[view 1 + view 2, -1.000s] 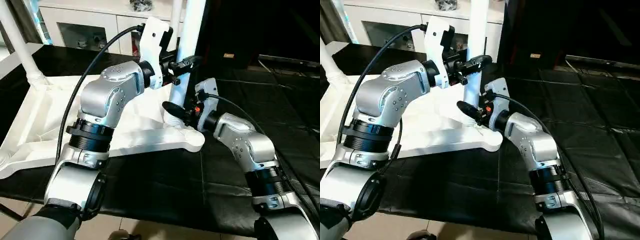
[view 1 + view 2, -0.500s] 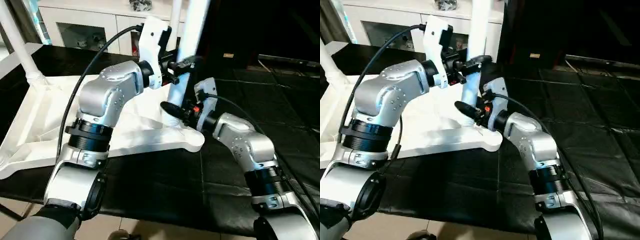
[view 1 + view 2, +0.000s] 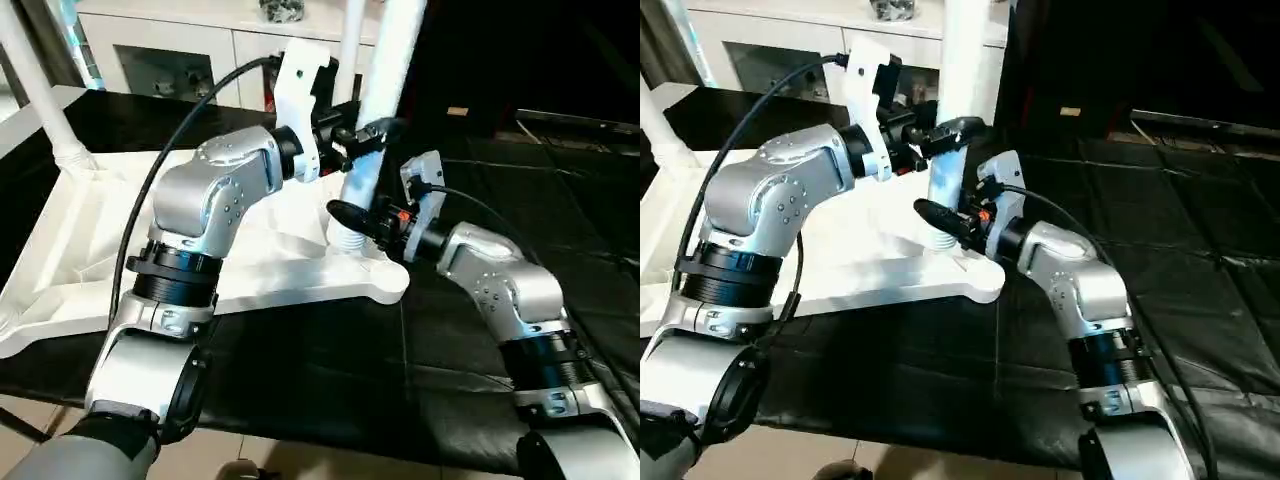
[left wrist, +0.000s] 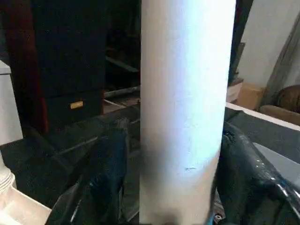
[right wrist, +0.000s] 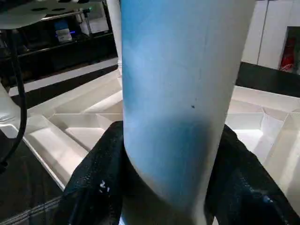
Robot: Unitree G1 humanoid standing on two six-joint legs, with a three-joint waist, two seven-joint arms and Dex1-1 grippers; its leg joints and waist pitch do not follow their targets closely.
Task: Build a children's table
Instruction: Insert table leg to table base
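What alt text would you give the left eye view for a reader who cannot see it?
Both pincers grip one upright white table leg standing in a corner socket of the upside-down white tabletop: the left pincer higher up, the right pincer near the leg's base. The tabletop lies on a black surface, with another leg standing at its far left corner.

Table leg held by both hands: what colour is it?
White plastic tube leg, plain, unpatterned; the left wrist view shows it best.

Silver forearms point(image 3: 215, 195), black cables point(image 3: 165, 160)
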